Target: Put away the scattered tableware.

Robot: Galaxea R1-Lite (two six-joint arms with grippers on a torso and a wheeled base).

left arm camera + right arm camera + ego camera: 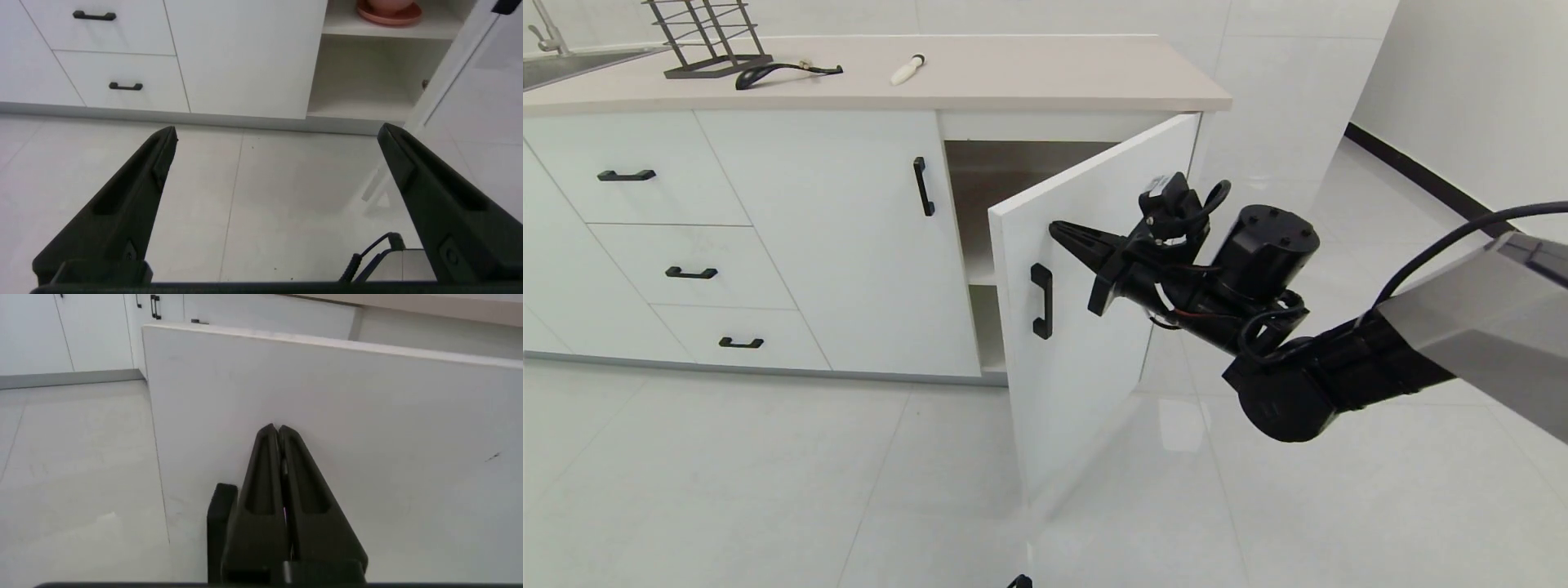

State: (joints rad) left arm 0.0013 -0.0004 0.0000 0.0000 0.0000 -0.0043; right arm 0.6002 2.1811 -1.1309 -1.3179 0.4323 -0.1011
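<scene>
Our right end effector (1058,229), fingers pressed together on nothing, sits at the open cabinet door (1082,384), just beside its black handle (1041,300). Our left end effector (276,151) hangs wide open above the floor (270,212). On the bench (1054,82) we see a black ladle (752,77) and a white-handled utensil (907,69); a pink dish (389,11) rests on the cabinet shelf (359,31).

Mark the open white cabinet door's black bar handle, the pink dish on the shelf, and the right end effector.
black bar handle (1041,300): head view, mid-bar.
pink dish (392,20): left wrist view, front rim.
right end effector (277,433): right wrist view, closed fingertips.
</scene>
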